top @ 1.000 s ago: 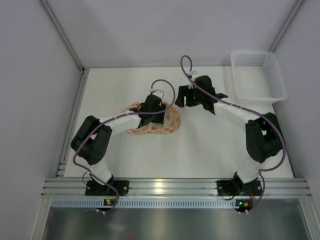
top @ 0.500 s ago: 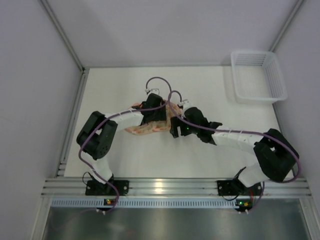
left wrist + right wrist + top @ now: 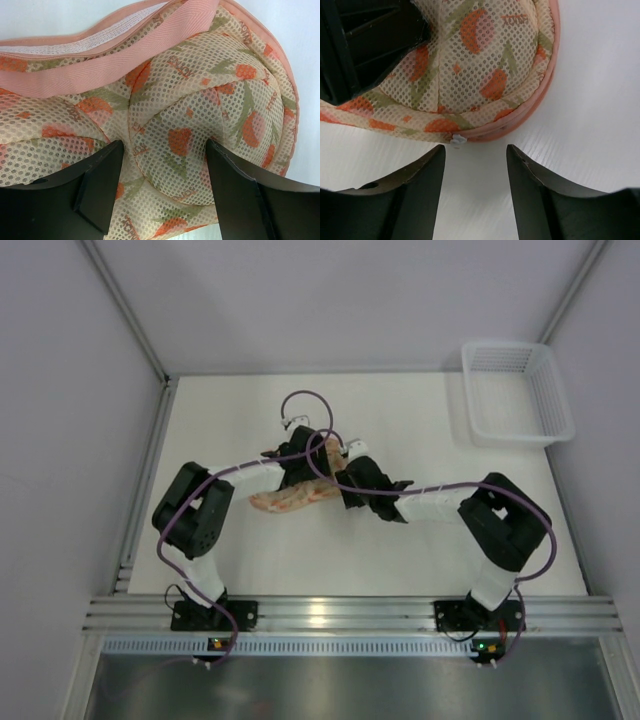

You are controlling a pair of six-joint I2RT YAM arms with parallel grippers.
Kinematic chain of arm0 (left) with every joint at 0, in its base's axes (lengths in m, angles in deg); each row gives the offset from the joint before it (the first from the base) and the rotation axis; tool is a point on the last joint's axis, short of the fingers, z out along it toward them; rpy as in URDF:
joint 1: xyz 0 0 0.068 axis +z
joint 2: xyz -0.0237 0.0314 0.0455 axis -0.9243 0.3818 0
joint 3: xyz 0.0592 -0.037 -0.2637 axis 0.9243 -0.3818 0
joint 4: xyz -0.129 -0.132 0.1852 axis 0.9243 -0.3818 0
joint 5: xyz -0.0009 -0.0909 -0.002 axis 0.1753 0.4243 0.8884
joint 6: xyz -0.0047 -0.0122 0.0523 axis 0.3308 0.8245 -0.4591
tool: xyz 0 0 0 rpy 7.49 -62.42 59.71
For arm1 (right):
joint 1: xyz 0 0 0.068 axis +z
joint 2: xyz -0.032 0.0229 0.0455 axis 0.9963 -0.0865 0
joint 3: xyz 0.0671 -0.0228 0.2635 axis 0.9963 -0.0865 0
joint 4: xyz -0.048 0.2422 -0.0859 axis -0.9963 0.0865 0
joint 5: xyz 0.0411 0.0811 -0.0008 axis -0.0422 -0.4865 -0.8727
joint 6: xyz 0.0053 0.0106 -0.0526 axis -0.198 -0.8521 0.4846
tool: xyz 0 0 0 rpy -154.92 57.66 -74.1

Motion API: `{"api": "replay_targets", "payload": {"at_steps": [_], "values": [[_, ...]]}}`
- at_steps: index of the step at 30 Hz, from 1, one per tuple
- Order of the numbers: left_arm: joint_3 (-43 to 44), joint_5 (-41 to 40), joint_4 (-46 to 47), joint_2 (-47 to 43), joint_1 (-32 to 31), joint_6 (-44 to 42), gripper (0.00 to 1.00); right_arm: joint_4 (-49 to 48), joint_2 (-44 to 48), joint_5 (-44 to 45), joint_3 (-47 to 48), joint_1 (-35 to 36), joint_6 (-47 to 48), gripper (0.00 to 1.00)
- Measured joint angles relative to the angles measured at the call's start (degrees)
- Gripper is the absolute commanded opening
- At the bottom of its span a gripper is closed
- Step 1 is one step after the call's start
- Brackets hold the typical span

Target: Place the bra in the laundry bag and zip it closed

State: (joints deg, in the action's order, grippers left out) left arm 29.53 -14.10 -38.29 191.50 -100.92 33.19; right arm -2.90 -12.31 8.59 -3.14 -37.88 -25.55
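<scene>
The laundry bag (image 3: 293, 496) lies mid-table, orange-pink patterned mesh with a pink rim. It fills the left wrist view (image 3: 190, 100), where its pink strap (image 3: 115, 55) crosses the top. My left gripper (image 3: 300, 466) is open, its fingers (image 3: 100, 185) straddling a rounded dome of the bag (image 3: 175, 145) and resting on the mesh. My right gripper (image 3: 347, 483) is open and empty at the bag's right edge. In the right wrist view its jaws (image 3: 475, 156) sit just below the pink zipper seam, with the white zipper pull (image 3: 456, 140) near the left finger. No bra is visible.
A white plastic mesh basket (image 3: 515, 390) stands at the back right corner. The left gripper's black body (image 3: 365, 35) shows at the top left of the right wrist view, close above the bag. Grey walls enclose the table on three sides.
My right arm has swung from the back near the basket over to the bag's right edge. My left gripper has shifted slightly back on the bag, which looks more bunched.
</scene>
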Motion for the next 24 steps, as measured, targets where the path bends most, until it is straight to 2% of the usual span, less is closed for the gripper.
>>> {"api": "replay_targets", "payload": {"at_steps": [5, 8, 9, 17, 21, 24], "values": [[-0.07, 0.04, 0.04, 0.00, 0.13, 0.59, 0.72, -0.83, -0.94, 1.90, 0.48, 0.00, 0.20, 0.48], [-0.11, 0.04, 0.15, 0.00, 0.24, 0.81, 0.72, -0.87, -2.45, 2.27, 1.66, 0.00, -0.24, 0.40], [-0.13, 0.04, 0.15, 0.00, 0.26, 0.90, 0.72, -0.92, -2.84, 2.32, 2.01, 0.00, -0.33, 0.34], [-0.28, -0.17, 0.44, 0.00, 0.39, 0.98, 0.72, -1.31, -3.21, 3.63, 2.21, 0.04, -1.16, 0.16], [-0.31, -0.17, 0.52, 0.00, 0.39, 0.81, 0.72, -2.86, -3.10, 3.21, 1.49, 0.04, -1.11, 0.01], [-0.31, -0.17, 0.55, 0.00, 0.39, 0.57, 0.72, -3.63, -3.10, 2.43, 1.33, -0.07, -1.09, 0.00]]}}
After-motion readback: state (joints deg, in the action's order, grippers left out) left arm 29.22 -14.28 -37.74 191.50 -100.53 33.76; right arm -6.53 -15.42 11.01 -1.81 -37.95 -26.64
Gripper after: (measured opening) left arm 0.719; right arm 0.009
